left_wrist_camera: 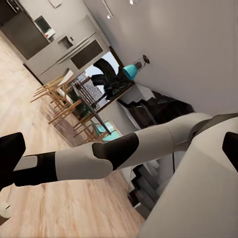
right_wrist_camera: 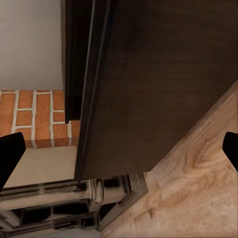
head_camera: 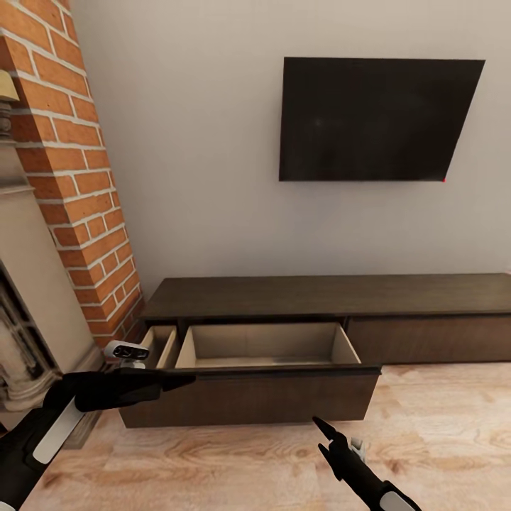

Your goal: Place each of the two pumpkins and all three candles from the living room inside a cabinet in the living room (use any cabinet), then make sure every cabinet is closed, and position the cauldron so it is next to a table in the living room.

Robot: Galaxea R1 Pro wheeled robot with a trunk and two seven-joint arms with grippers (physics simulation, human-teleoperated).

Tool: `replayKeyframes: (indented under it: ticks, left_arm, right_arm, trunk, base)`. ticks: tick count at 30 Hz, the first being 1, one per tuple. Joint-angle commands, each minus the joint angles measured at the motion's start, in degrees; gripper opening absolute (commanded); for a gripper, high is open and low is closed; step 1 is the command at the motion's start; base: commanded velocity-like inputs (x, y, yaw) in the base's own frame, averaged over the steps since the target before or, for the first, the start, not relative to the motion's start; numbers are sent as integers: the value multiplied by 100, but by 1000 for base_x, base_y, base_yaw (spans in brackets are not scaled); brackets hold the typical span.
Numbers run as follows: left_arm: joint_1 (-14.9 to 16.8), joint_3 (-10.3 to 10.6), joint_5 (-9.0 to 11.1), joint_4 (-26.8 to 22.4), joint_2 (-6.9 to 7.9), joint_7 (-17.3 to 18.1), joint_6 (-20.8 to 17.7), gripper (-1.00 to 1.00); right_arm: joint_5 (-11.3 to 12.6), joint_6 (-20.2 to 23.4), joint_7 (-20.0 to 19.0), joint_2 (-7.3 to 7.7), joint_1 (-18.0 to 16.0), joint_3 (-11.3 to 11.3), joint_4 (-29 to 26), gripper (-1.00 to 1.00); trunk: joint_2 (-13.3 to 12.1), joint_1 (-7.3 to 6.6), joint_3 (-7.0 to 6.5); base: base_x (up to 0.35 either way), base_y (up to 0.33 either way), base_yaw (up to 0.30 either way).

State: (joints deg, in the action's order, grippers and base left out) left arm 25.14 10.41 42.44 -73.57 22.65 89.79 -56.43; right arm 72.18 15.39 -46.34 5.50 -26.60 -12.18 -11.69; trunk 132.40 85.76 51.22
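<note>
The cabinet (head_camera: 333, 298), a long, low dark brown wooden unit, runs across the lower middle of the head view, against the pale wall. One wide pull-out drawer (head_camera: 266, 348) stands open at lower centre, showing a pale beige inside with nothing visible in it. A second, narrower compartment of the same drawer (head_camera: 162, 344) shows just to the left, beside the brick fireplace (head_camera: 71, 177) that fills the left edge. At lower right, one more flat front (head_camera: 426, 339) sits flush and closed.

By its look, the cabinet is heavy, rigid wood that would not shift. The fronts have no handles, so the likely place to take hold is the top lip of a drawer front, or a flat push on its face to shut it.

One black television (head_camera: 372, 119) hangs on the wall at upper right. The floor (head_camera: 440, 426) is pale wood planks.

Two arms show. The left gripper (head_camera: 128, 352) sits at lower left, just beside the narrow compartment; whether its fingers are spread or pressed together cannot be told. The right gripper (head_camera: 328, 434) points up at bottom centre-right, below the open drawer's front; in the right wrist view its dark fingertips (right_wrist_camera: 11, 153) sit at opposite edges, spread wide and empty, facing the dark drawer front.
</note>
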Motion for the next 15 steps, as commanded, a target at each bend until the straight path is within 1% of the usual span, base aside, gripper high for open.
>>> replayKeyframes:
  ticks: [1, 5, 7, 10, 15]
  left_arm:
    - [4, 14, 10, 1, 4, 21, -61, 100]
    - [5, 14, -15, 1, 2, 21, -61, 100]
    - [2, 12, -30, 1, 7, 21, -61, 100]
    - [7, 13, -51, -5, 10, 21, -61, 100]
    - [3, 13, -62, -8, 4, 21, -61, 100]
  right_arm:
    - [56, 42, -10, 4, -3, -30, 3, 100]
    - [16, 36, -1, 4, -3, -30, 31, 100]
    - [-46, 35, 1, 4, -3, -30, 79, 100]
    - [-123, 29, 2, -2, -3, -29, 138, 100]
    - [-148, 0, -8, -2, -3, -27, 163, 100]
  trunk:
    - [-39, -24, -13]
    - [-200, -112, -85]
    - [-280, -155, -121]
    - [-400, -221, -174]
    - [-601, -331, -263]
  base:
    - [0, 0, 0]
    - [-5, 0, 0]
    - [-129, 0, 0]
    - [-257, 0, 0]
    - [-321, 0, -17]
